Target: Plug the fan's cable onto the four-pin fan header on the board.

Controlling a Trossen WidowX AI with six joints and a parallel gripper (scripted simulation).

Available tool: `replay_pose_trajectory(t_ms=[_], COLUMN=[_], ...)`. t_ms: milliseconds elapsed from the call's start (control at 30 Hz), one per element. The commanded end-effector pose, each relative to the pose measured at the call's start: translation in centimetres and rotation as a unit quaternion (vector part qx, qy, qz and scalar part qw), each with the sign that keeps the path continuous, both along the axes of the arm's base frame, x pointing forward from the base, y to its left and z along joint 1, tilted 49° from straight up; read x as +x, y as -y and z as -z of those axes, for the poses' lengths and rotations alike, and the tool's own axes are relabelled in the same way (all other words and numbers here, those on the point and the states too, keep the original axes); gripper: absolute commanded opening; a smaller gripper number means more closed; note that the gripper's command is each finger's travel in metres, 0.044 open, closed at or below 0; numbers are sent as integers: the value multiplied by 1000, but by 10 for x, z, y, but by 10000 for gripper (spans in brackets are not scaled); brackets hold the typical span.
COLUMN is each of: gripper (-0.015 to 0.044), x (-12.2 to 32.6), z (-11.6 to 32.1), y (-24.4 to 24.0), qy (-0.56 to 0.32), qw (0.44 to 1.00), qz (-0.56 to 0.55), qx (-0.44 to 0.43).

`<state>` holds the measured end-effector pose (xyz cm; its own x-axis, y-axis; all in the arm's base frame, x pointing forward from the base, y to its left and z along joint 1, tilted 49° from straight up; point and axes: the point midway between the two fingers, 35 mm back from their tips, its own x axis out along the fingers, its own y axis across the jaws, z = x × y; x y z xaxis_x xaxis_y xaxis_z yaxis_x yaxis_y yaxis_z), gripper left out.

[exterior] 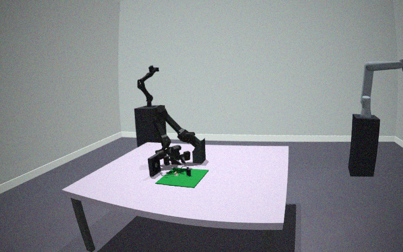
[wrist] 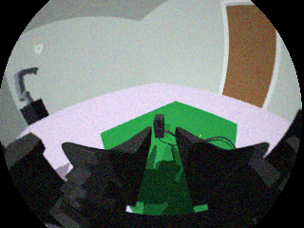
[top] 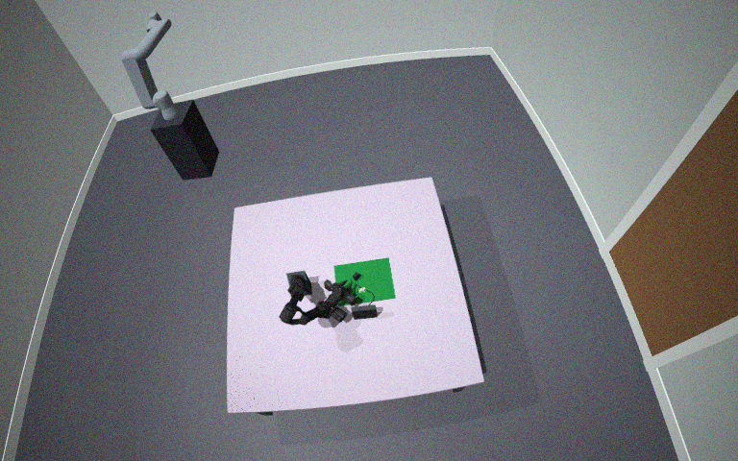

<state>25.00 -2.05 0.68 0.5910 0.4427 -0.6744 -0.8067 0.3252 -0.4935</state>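
Black plug: beyond fingertips, untouched | pincer: parted, nothing pinched | green board: beneath plug

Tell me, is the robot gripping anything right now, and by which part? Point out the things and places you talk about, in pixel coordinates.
Nothing is held: the jaws stand apart, and the small black upright plug (top: 356,276) (exterior: 188,171) (wrist: 159,125) sits beyond their tips.

pale grey walls; dark grey floor; brown panel, pale frame; pinkish-white table
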Motion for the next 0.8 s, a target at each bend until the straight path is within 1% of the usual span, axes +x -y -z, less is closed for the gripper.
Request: replay_pose_trajectory(t_ms=[0,400,500,767], gripper=[140,140,219,429], x=[-8,-31,-31,-33], z=[-14,-38,-36,-25], y=[1,-2,-3,-10], qy=[6,8,-10,-104], qw=[1000,1000,1000,994], qz=[-1,0,4,29], qx=[-2,-1,2,6])
